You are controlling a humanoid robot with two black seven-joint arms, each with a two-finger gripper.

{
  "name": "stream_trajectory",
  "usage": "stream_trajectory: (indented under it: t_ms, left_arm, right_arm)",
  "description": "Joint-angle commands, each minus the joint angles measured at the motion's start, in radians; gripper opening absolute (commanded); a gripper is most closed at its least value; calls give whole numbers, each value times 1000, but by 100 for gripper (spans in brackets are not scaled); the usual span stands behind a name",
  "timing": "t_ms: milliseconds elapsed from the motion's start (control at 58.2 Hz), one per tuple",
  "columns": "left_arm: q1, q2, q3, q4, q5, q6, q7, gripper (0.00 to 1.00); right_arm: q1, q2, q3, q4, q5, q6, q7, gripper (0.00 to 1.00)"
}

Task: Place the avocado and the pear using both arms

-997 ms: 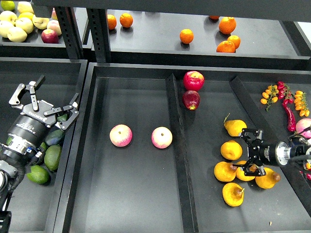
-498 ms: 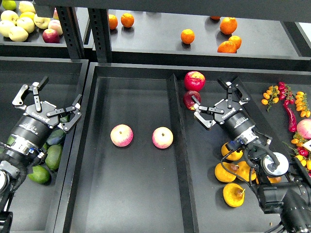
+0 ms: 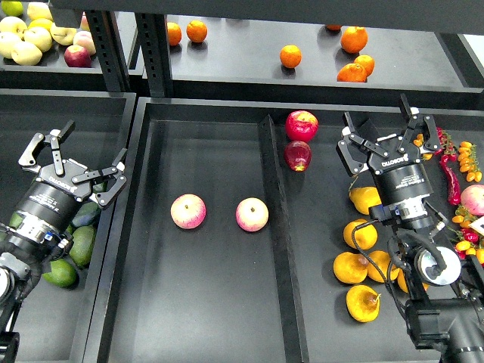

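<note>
Several dark green avocados (image 3: 82,243) lie in the left bin, partly hidden under my left arm. My left gripper (image 3: 76,162) is open and empty, just above and behind them. Several yellow-orange pears (image 3: 360,234) lie in the right compartment of the middle tray. My right gripper (image 3: 384,140) is open and empty, its fingers spread wide, raised behind the pear (image 3: 365,199) farthest back. My right arm covers part of the pear pile.
Two pink apples (image 3: 187,211) (image 3: 252,214) lie in the tray's left compartment, beside a divider (image 3: 276,227). Two red apples (image 3: 301,125) lie behind the pears. Chillies and small tomatoes (image 3: 446,159) are at the right. Oranges (image 3: 290,56) and pale apples (image 3: 26,41) sit on the back shelf.
My right arm has swung up from low over the pears and turned, so its open gripper is now raised behind them. The left arm has barely moved.
</note>
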Motion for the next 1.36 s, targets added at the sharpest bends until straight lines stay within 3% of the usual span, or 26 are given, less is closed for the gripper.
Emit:
stream_trajectory:
  t_ms: [0, 378, 1014, 1134, 1255, 1340]
  left_arm:
    - [1, 0, -1, -6, 0, 3, 0, 100]
    - [21, 0, 0, -6, 0, 1, 0, 100]
    - [37, 0, 22, -6, -1, 1, 0, 100]
    - [37, 0, 22, -6, -1, 0, -23, 100]
    - [37, 0, 22, -6, -1, 0, -81, 100]
    - [37, 0, 22, -6, -1, 0, -86, 100]
  right_arm:
    - [-41, 0, -8, 27, -3, 0, 0, 99]
    - [-166, 0, -3, 98, -53, 0, -1, 99]
    - [-196, 0, -42, 107, -54, 0, -4, 99]
    - [-198, 0, -49, 107, -56, 0, -4, 99]
    - [-198, 0, -49, 107, -65, 0, -4, 99]
    - [-198, 0, -48, 113, -66, 0, -9, 99]
